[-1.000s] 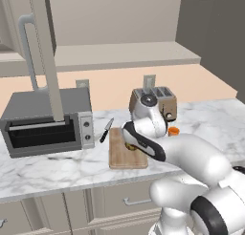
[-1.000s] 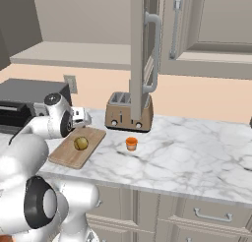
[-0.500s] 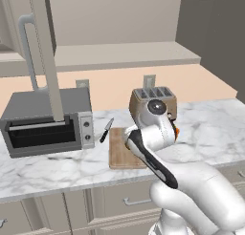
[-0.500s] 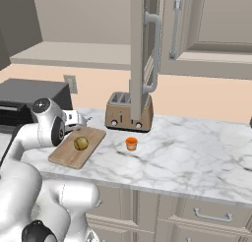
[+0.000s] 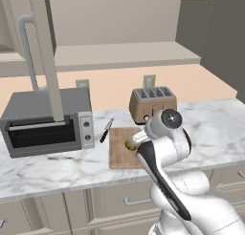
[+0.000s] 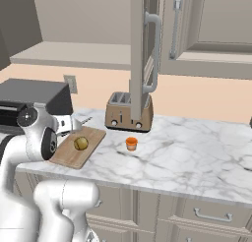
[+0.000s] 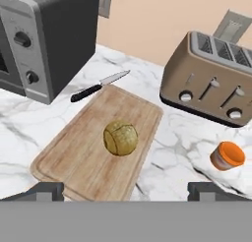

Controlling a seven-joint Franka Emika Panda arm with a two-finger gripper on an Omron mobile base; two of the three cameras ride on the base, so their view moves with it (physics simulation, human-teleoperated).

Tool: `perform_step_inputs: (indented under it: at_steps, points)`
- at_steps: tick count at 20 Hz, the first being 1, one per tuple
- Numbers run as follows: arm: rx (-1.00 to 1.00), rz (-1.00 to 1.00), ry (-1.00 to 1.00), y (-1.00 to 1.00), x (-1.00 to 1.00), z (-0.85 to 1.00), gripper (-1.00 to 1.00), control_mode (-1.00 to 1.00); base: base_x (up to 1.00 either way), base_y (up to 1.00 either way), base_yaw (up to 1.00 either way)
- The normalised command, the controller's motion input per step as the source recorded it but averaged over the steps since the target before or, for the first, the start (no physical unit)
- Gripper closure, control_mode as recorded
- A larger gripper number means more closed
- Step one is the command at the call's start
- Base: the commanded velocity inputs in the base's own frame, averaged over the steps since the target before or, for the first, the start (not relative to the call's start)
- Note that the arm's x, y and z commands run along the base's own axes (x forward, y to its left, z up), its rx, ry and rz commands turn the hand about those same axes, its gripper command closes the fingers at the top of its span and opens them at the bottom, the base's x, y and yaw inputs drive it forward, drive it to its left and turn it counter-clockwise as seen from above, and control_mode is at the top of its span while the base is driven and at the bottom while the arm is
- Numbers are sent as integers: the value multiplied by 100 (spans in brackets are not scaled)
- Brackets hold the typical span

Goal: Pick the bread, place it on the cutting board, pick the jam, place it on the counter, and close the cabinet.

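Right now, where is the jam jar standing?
The jam jar stands on the marble counter, just in front of the toaster and to the right of the cutting board that holds the bread.

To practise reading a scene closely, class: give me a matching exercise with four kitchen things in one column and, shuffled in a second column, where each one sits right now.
Things:
1. bread
2. jam
3. knife
4. toaster

Places:
A. on the counter, in front of the toaster
B. on the cutting board
C. against the back wall, under the open cabinet door
D. on the counter between the toaster oven and the board

Pairs: 1-B, 2-A, 3-D, 4-C
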Motion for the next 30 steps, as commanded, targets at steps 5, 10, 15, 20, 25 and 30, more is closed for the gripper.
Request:
perform_step_inputs:
  at_steps: [5, 10, 15, 20, 25, 30]
  points:
    - [0, 0, -9, -9, -43, 37, -100, -100, 0, 0, 0]
    - [0, 0, -9, -8, -47, 39, -100, -100, 0, 0, 0]
    - [0, 0, -12, -9, -47, 33, -100, -100, 0, 0, 0]
    - [0, 0, -16, -13, -49, 23, -100, -100, 0, 0, 0]
    - [0, 0, -16, -23, -51, 21, -100, -100, 0, 0, 0]
    - [1, 0, -17, -38, -51, 12, -100, -100, 0, 0, 0]
